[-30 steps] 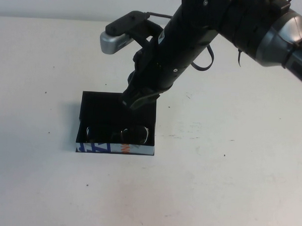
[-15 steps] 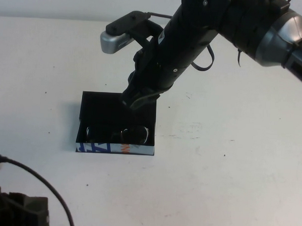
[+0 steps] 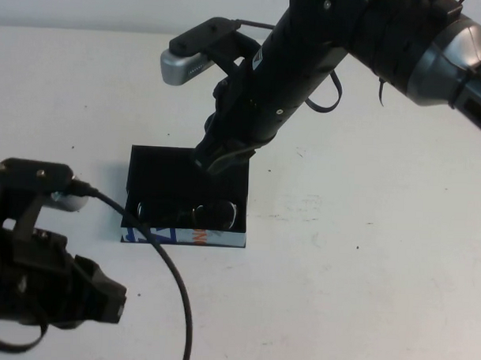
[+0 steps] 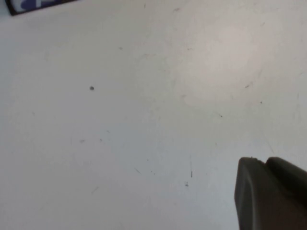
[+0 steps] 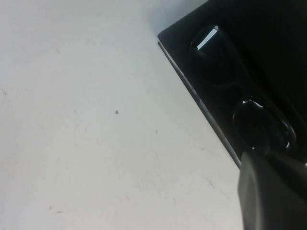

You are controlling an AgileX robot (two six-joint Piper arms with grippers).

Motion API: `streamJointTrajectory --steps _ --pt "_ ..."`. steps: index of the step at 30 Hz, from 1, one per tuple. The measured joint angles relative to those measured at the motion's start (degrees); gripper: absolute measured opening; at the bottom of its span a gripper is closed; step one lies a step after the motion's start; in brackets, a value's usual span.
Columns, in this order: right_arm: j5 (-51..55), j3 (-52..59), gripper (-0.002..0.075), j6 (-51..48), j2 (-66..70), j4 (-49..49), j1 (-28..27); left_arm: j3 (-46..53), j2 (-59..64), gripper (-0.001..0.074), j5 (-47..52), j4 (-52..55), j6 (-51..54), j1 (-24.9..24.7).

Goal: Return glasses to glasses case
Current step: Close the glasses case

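- Glasses (image 3: 190, 214): dark-framed pair with clear lenses, lying inside the glasses case (image 3: 185, 178), along its printed front edge; in the right wrist view both lenses (image 5: 240, 96) show against the black interior.
- Glasses case: rectangular, black inside, with a blue, white and orange front edge (image 3: 183, 236); it rests flat on the white table (image 3: 364, 263). One corner of that printed edge (image 4: 38, 5) shows in the left wrist view.
- Right gripper (image 3: 217, 159): poised over the far part of the glasses case, above and behind the glasses, fingers pressed together and holding nothing; its dark tip (image 5: 273, 191) shows in the right wrist view just beside the nearer lens.
- Left gripper (image 3: 102, 298): low over the table, on the near-left side of the glasses case and apart from it; its fingers are closed. A black cable (image 3: 170, 280) arcs from the left arm across the case's front left corner.
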Motion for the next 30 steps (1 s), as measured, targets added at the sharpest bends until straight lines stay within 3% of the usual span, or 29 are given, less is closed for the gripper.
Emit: streamJointTrajectory --steps 3,7,13,17,24,30 --pt "0.00 0.00 -0.0011 0.50 0.00 0.00 0.00 -4.06 2.95 0.0000 3.81 -0.50 3.13 2.86" --pt "0.00 0.00 -0.0011 0.76 0.00 0.00 0.00 -8.28 5.85 0.0000 6.05 -3.90 9.03 10.31" --pt "0.00 0.00 -0.0011 0.98 0.00 -0.10 0.00 -7.71 9.24 0.0000 4.49 -9.31 18.85 19.51" --pt "-0.11 0.00 -0.0011 2.30 0.00 -0.10 -0.58 -2.04 11.57 0.0000 0.24 -18.07 28.59 19.72" --pt "-2.22 0.00 -0.0011 4.09 0.00 -0.10 -1.74 5.38 14.41 0.0000 -10.29 -42.07 53.75 15.89" --pt "-4.81 0.00 -0.0011 5.37 0.00 -0.10 -1.74 5.69 21.73 0.0000 -12.47 -50.75 63.75 15.48"
